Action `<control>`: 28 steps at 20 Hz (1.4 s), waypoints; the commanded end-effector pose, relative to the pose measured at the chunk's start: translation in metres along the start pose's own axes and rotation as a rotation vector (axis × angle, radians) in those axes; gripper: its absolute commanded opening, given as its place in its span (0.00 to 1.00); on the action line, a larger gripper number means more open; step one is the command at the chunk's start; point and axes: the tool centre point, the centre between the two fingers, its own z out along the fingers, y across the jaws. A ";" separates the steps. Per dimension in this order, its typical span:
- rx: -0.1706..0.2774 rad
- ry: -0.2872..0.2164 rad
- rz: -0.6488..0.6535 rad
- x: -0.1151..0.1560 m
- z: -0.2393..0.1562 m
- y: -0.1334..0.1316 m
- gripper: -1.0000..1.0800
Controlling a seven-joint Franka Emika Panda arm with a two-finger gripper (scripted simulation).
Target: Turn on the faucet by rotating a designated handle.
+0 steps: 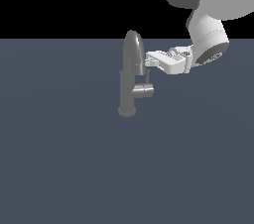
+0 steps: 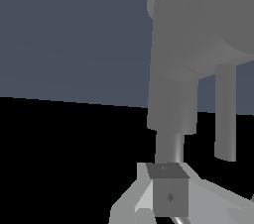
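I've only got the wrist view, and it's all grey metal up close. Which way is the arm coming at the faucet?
Observer: In the exterior view, the gripper reaches in roughly level from that view's right, its tips beside the arched spout of the faucet.
Operator: Where's the handle compared with it?
Observer: The handle juts from the post toward the exterior view's right, below the gripper. Its thin lever rises up to the fingertips.
Operator: Is the faucet standing straight?
Observer: Yes, it's upright, with its round base on the grey floor.
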 end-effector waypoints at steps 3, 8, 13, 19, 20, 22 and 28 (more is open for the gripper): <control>0.044 -0.055 0.047 0.023 0.002 -0.002 0.00; 0.069 -0.085 0.073 0.036 0.005 -0.002 0.00; 0.071 -0.086 0.074 0.037 0.006 -0.002 0.00; 0.071 -0.086 0.074 0.035 0.006 0.004 0.00; 0.071 -0.086 0.074 0.035 0.006 0.005 0.00; 0.071 -0.086 0.074 0.034 0.006 0.008 0.00; 0.071 -0.086 0.074 0.032 0.007 0.017 0.00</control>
